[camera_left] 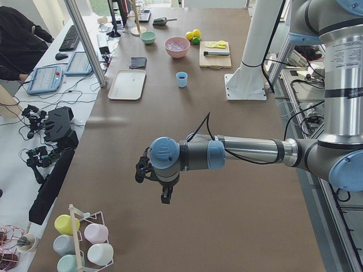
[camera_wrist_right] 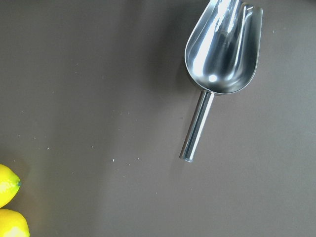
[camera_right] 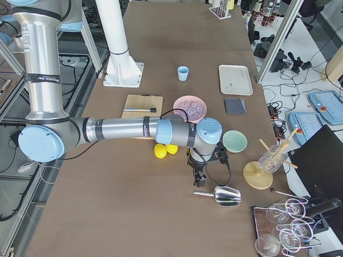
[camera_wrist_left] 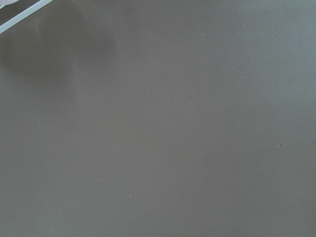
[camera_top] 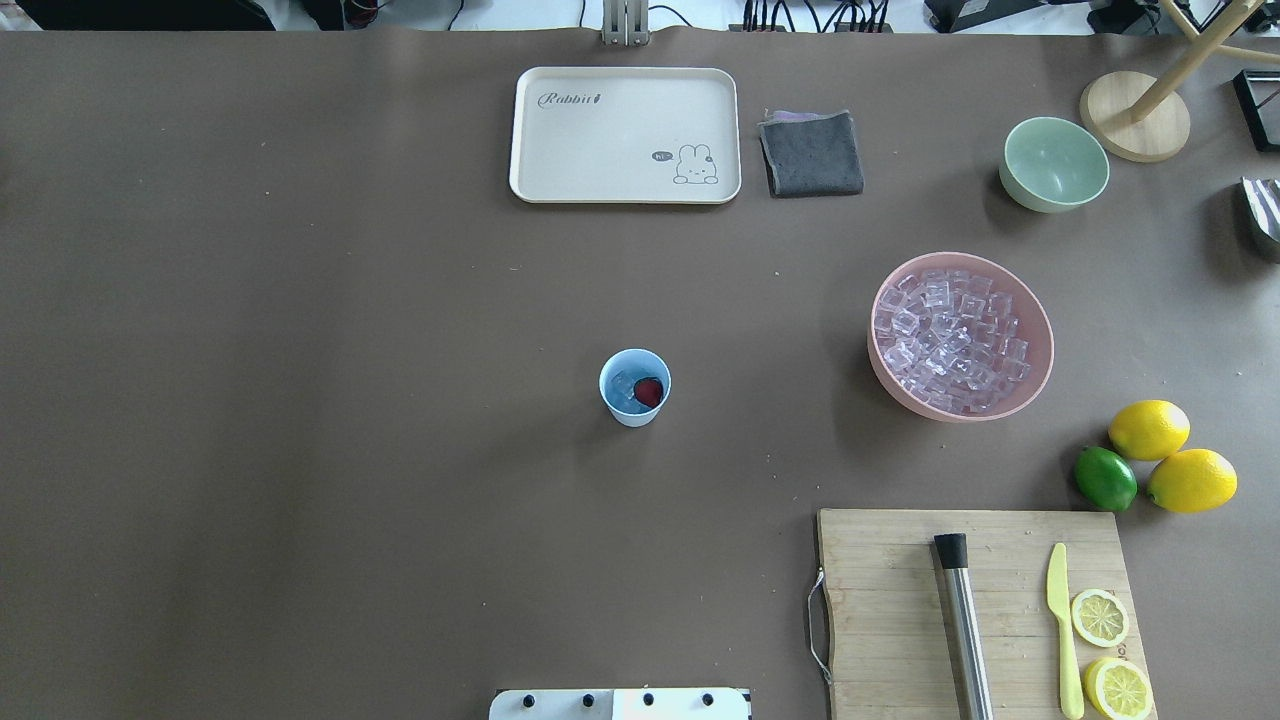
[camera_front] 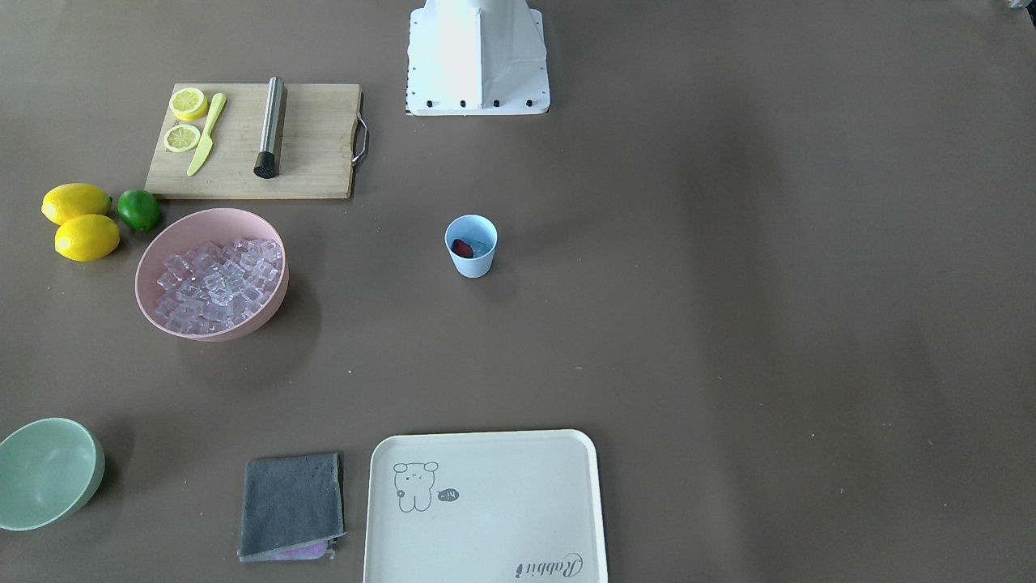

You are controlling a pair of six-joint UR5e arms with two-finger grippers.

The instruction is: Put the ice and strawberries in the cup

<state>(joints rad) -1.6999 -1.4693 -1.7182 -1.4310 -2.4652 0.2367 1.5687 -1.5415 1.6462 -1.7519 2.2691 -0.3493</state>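
Brown table (camera_top: pixel 300 300), mostly bare in the middle. Cup (camera_front: pixel 471 265) stands upright mid-table, well apart from everything else. Inside it: one red strawberry (camera_top: pixel 649 391) w/ some clear ice (camera_top: pixel 624 388) beside it, so both ingredients are in. Task looks done or v. nearly. Can't count the cubes in the cup, and the task doesn't say how much ice is wanted. Pink bowl (camera_top: pixel 1040 372) off to the robot's right holds plenty more ice. No other strawberry seen anywhere on the table.

Scoop (camera_wrist_right: pixel 224 49) lies empty on the table below the R wrist cam, so it's not held. L gripper (camera_left: pixel 164 195) hangs over bare table at the robot's left end. R gripper (camera_right: pixel 199 179) hovers near the scoop's handle. Both show only in side views, so can't tell if either is released or clenched.
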